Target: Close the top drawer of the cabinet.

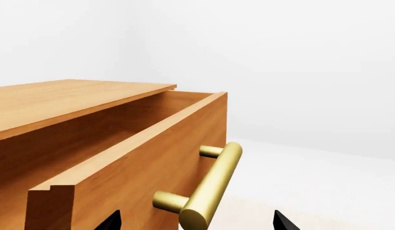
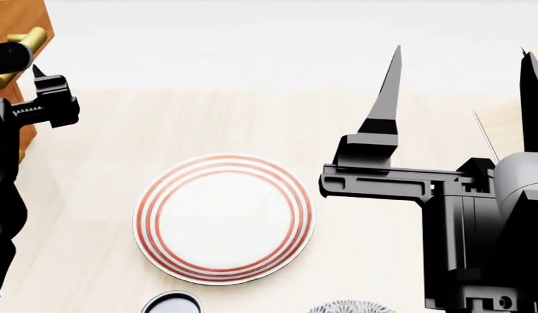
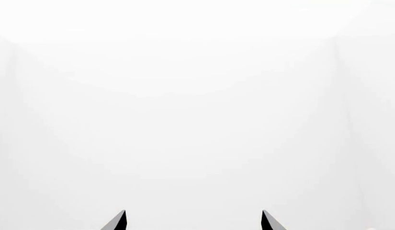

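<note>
Currently, your orange-brown wooden top drawer (image 1: 130,163) stands pulled out from the boxy orange-brown wood-grain cabinet (image 1: 63,103), its lighter inner wall exposed beneath the cabinet's top board. The brass cylindrical bar handle (image 1: 213,184) on the drawer front is intact and mounted on two short brass posts.

Your left end effector (image 1: 196,221) sits just in front of that handle. In the left wrist view, its two black fingertips (image 1: 111,221) are spread wide, one either side of the bar's near end, and nothing is clamped between them. Contact with the handle cannot be confirmed. In the head view the cabinet shows only as a sliver at the far left corner of the pale worktop (image 2: 251,117).

Your right end effector (image 2: 464,98) hangs above the right side of the worktop, well apart from the cabinet. Its pointed black fingers (image 2: 386,91) are parted wide and carry nothing.

A round white plate with red concentric rings (image 2: 224,218) lies flat around the worktop's middle, between the two arms.
</note>
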You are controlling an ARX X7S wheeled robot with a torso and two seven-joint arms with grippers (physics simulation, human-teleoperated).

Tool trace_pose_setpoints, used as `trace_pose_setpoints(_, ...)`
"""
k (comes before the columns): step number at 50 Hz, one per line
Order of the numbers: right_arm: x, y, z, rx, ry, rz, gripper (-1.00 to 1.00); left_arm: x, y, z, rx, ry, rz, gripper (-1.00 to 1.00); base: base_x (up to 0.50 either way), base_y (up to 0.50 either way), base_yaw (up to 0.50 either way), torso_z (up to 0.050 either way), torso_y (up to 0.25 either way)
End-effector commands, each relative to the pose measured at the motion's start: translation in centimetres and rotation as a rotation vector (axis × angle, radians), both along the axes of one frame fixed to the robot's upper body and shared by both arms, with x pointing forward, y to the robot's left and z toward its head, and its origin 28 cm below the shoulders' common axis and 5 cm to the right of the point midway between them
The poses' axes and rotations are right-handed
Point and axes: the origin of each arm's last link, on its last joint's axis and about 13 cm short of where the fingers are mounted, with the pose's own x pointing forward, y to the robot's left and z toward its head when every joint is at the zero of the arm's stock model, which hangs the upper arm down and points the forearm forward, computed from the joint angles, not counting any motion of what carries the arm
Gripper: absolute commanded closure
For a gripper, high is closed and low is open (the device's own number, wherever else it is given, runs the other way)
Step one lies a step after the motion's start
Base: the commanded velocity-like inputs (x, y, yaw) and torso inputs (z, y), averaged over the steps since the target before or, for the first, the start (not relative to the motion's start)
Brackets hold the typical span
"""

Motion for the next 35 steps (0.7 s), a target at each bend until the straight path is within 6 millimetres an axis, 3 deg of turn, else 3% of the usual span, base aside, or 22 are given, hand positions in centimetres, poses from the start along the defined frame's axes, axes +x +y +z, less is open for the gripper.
trace_pose_setpoints(1,-0.1,0.0,0.0,0.0,-0.001,0.003,-1.0,1.3,-0.5,1.2,-0.116,-0.028,-0.089,-1.0,0.01,0.0,0.0,0.0,0.0)
trace_pose_setpoints(13,-0.1,0.1,-0.1,-0.002,-0.002,0.008,-1.0,2.6,0.7,1.7,-0.129,-0.026,-0.01,-1.0,0.0,0.0,0.0,0.0,0.0)
trace_pose_setpoints(14,0.0,0.0,-0.2,0.004,0.001,0.006,-1.0,3.0,1.9,2.5,-0.172,-0.043,0.075,-1.0,0.0,0.0,0.0,0.0,0.0)
trace_pose_setpoints(35,0.0,0.0,-0.1,0.004,0.0,0.009,-1.0,3.5,3.1,3.3,-0.205,-0.053,0.138,-1.0,0.0,0.0,0.0,0.0,0.0)
